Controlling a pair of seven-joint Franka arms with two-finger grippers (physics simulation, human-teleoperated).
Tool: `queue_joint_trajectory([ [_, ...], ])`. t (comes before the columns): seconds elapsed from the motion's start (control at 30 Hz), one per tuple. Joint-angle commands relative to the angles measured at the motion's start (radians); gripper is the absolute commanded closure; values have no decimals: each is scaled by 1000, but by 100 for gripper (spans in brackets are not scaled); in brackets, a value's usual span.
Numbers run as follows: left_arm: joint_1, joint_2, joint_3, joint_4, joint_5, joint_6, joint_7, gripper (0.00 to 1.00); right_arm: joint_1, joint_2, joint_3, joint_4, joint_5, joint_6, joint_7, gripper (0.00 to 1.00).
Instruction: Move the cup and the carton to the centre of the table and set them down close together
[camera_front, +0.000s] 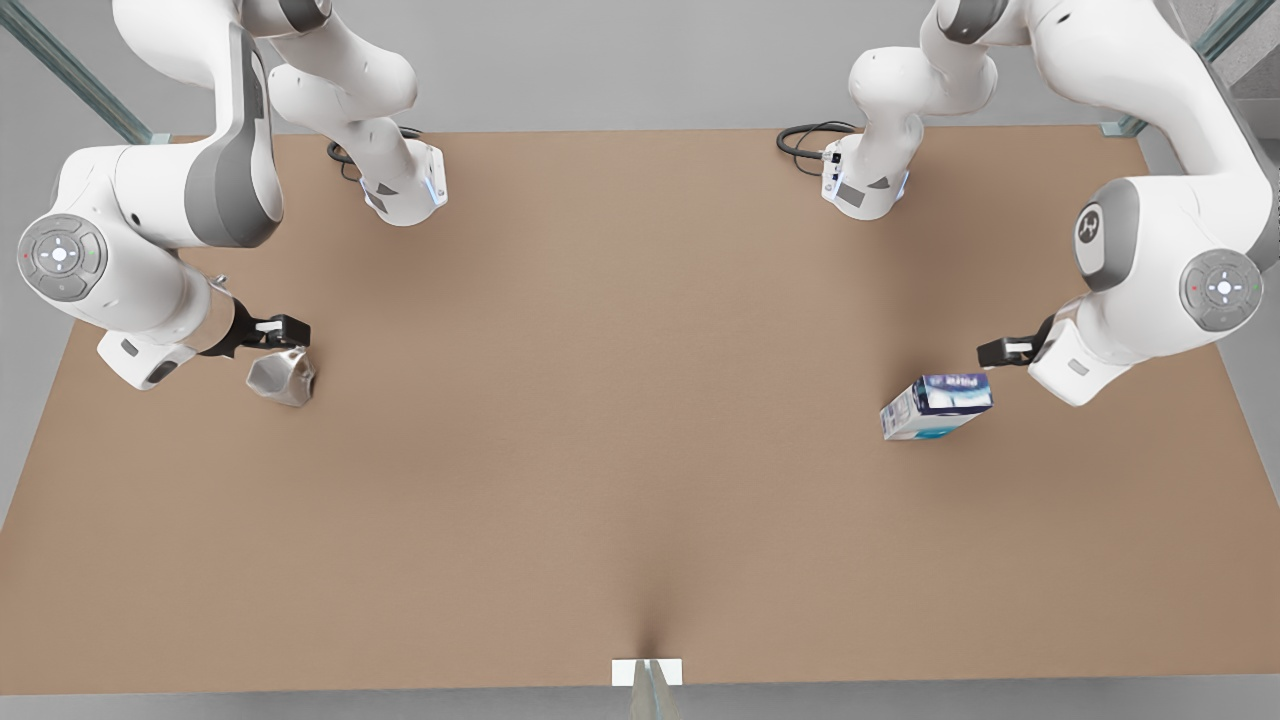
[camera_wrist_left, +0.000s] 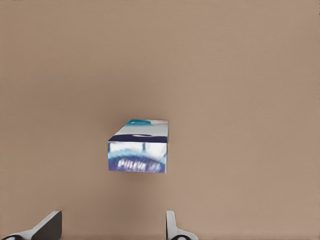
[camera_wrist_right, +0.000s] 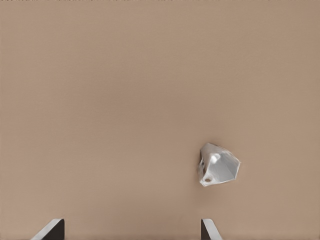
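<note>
Presently, the left gripper (camera_front: 1000, 350) hangs above the table (camera_front: 640, 450) at the front view's right, just beside the carton (camera_front: 936, 406), fingers spread wide with nothing held. In the left wrist view the carton (camera_wrist_left: 138, 146) lies on the table apart from the fingertips (camera_wrist_left: 172, 227). At the front view's left, the right gripper (camera_front: 285, 328) hovers just beside the cup (camera_front: 283, 377), likewise wide open and holding nothing (the cup (camera_wrist_right: 217, 164) lies off to one side in its wrist view). Cup and carton rest well apart.
</note>
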Motion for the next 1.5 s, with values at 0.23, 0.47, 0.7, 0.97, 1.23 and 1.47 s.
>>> queue_joint_trajectory([
  [0.23, -7, 7, -5, 0, -6, -5, -6, 0, -92, 66, -3, -351, 34, 247, 303, 0],
  [0.47, -13, 17, -11, 23, -6, -5, -9, 0, -236, 72, -3, -475, 57, 330, 241, 0],
  [0.7, -10, 16, -9, 29, -6, -11, -9, 0, -262, 26, -2, -684, 23, 569, 118, 0],
  [0.97, -10, 13, -11, 31, -6, -20, -2, 0, -296, 26, -2, -745, -17, 649, 61, 0],
  [1.23, -15, 17, -26, 72, -6, -51, -9, 0, -296, 81, -2, -736, -14, 667, 60, 0],
  [1.47, -22, 33, -26, 72, -2, -46, -15, 0, -298, 111, -2, -732, -6, 669, 60, 0],
])
